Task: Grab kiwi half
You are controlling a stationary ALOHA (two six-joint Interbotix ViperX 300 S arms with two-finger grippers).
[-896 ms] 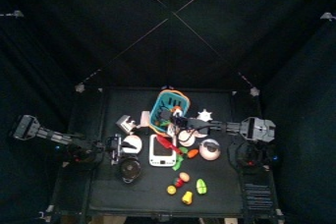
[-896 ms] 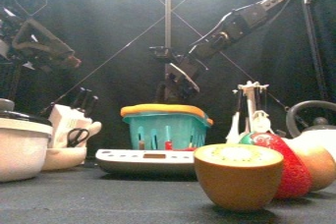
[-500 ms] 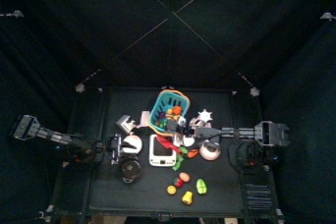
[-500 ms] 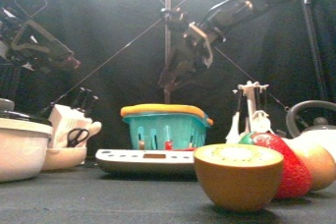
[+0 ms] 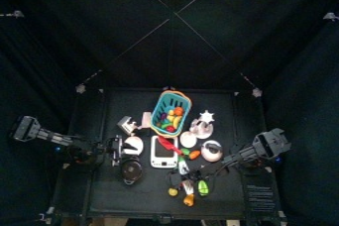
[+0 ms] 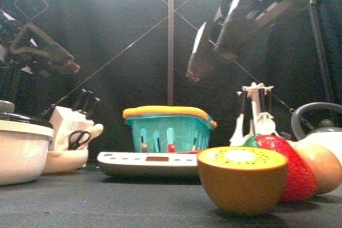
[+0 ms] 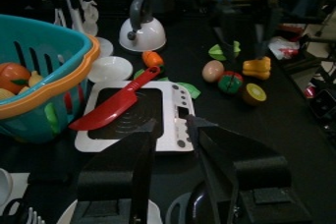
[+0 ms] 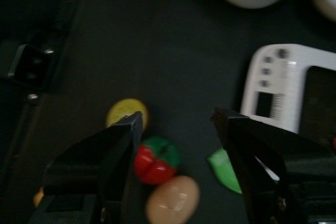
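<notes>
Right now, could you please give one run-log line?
right gripper: open, above fruit pieces | kiwi half: on table, ungrasped | left gripper: open, empty

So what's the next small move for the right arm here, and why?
Probably lower the right gripper toward the kiwi half, jaws left open. The front view shows the gripper hanging well above the table, holding nothing, while the kiwi half sits untouched at the front edge beside the red piece.
</notes>
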